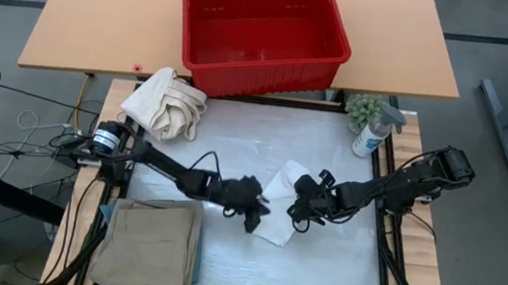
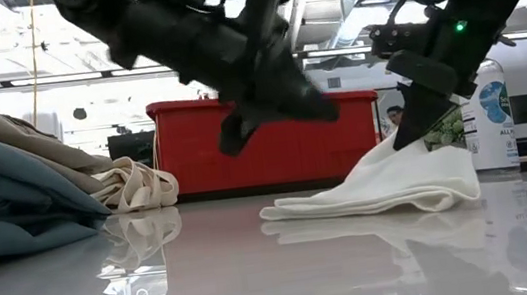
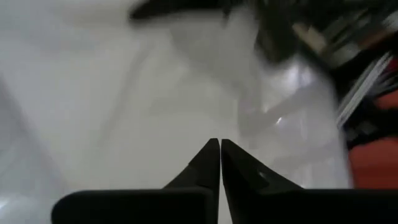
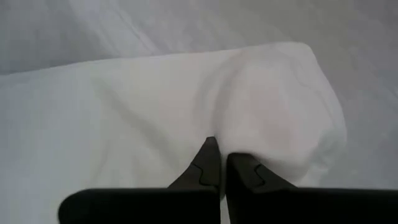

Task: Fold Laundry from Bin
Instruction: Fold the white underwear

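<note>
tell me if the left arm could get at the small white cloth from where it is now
Probably yes. The left gripper, fingers shut and empty, hangs just off the small white cloth's edge with nothing between them. The right gripper pinches the cloth's other side.

We saw two arms built of dark, near-black segments with rounded joint housings and blocky links. The left arm carried a silver-ringed cylindrical motor housing at its base, with thin black cables looping beside it and another arcing over its forearm. The right arm ended at a bulky black shoulder block near the table's edge, and a small green light glowed on its wrist in the low view. The left gripper and the right gripper each had two matte black, tapering, pointed fingers, stepped on their inner faces, rising from a flat black crossbar.
</note>
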